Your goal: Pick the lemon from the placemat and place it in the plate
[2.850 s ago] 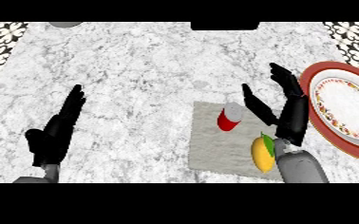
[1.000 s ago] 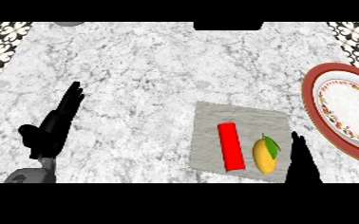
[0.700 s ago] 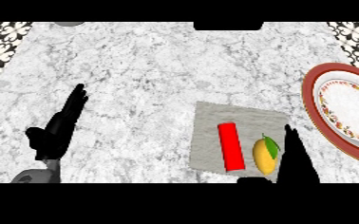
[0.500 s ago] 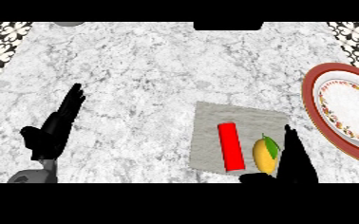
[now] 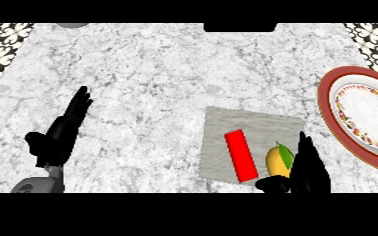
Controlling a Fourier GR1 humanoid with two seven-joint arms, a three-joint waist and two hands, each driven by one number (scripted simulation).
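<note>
Black right hand [image 5: 308,172] fingers [image 5: 303,145] straight beside lemon [image 5: 277,162]

Black left hand [image 5: 55,140] on grey forearm [image 5: 38,185]; black right hand [image 5: 306,172].

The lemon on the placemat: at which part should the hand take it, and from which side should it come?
Probably across the lemon's narrow middle, coming from its right. It lies lengthwise on the placemat, with a red can close on its left, while the right hand stands open beside it on the right, thumb near its lower end.
</note>
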